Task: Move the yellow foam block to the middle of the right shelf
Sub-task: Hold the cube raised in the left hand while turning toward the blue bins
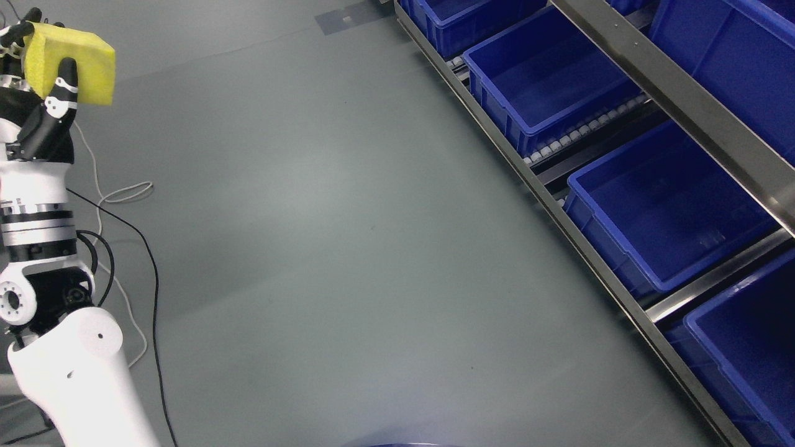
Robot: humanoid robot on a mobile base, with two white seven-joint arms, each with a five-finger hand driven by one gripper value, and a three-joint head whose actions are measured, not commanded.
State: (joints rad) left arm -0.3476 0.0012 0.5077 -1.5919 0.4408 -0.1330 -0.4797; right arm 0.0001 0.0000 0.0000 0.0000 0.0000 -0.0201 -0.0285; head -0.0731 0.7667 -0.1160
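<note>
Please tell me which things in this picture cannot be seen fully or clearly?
- Yellow foam block, head view: its near side is covered by the left hand holding it.
- Right arm: outside the picture.
- Blue bins on the shelf: several cut off by the top and right edges.
- Cables: run off the left edge.

Left hand (37,74) cut by frame edge — lower-right blue bin (745,347) cropped too.

I've only got head cam: high up, tilted down at the floor (348,248), left arm (37,205) close at frame left, shelf rack (683,99) running diagonally at right.
</note>
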